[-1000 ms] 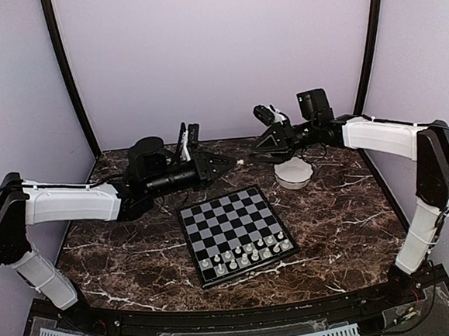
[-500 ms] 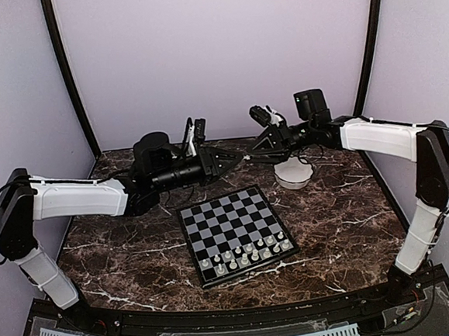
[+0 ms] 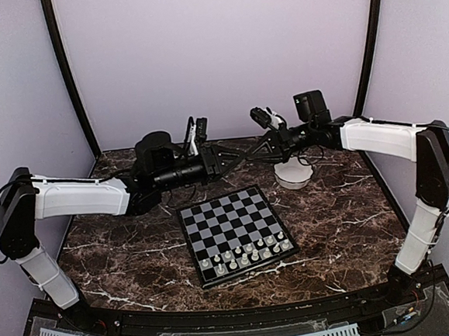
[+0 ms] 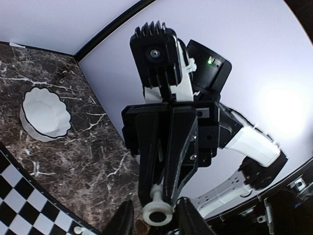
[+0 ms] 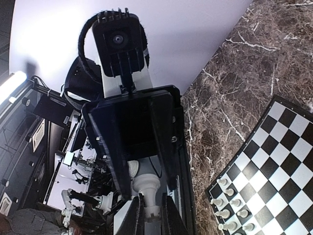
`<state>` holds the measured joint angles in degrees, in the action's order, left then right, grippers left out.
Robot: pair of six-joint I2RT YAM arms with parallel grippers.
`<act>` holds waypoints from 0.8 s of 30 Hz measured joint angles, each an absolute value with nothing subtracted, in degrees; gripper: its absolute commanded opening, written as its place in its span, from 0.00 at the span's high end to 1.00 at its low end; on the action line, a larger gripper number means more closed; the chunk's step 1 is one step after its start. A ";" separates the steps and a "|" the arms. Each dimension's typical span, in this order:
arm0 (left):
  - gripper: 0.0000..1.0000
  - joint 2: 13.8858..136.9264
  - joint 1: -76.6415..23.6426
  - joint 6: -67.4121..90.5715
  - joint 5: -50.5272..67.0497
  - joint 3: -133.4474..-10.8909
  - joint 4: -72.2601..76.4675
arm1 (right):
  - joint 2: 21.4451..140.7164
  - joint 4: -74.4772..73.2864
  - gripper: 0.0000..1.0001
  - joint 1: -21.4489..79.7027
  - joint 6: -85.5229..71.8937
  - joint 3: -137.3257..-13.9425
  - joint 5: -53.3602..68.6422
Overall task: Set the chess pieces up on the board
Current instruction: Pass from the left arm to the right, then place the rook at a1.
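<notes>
My left gripper (image 3: pixel 234 159) has moved in since half a second ago, and its tip now meets my right gripper (image 3: pixel 254 155) in the air behind the board (image 3: pixel 225 218). Right is clamped on one chess piece (image 4: pixel 157 213). Left's jaws stand spread either side of its base. Other pieces (image 3: pixel 247 253) stand in two rows along the board's near edge. The white bowl (image 3: pixel 294 175) sits just behind the board's far right corner.

Top view: bright, even, diffuse light, sharp; only faint shadows on tabletop (image 3: pixel 345 213) behind the board (image 3: pixel 237 233). Wrist views: heavy fisheye bend twd edges. L wrist: hot glare patch on wall (image 4: pixel 288 105) up-right of board; bottom edge dark, blurry.
</notes>
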<state>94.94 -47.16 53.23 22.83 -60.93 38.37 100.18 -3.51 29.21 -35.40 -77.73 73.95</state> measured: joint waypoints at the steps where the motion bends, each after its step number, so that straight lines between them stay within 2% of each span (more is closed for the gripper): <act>1: 0.53 94.91 -47.18 53.23 22.35 -60.95 37.60 | 100.18 -4.78 1.00 29.21 -34.15 -78.15 73.32; 5: 0.50 92.84 -47.18 51.68 18.00 -59.81 32.73 | 100.18 -17.43 1.00 29.50 -22.22 -84.18 66.06; 9: 0.49 83.99 -47.18 50.96 11.29 -54.85 24.86 | 100.03 -29.91 1.00 32.05 -6.11 -92.42 55.35; 18: 0.51 59.13 -47.18 54.83 -3.99 -41.82 5.13 | 98.15 -46.13 1.00 47.13 19.75 -96.25 35.90; 24: 0.51 48.75 -47.18 55.83 -11.90 -40.66 -8.27 | 99.48 -54.54 1.00 57.10 29.91 -100.57 24.21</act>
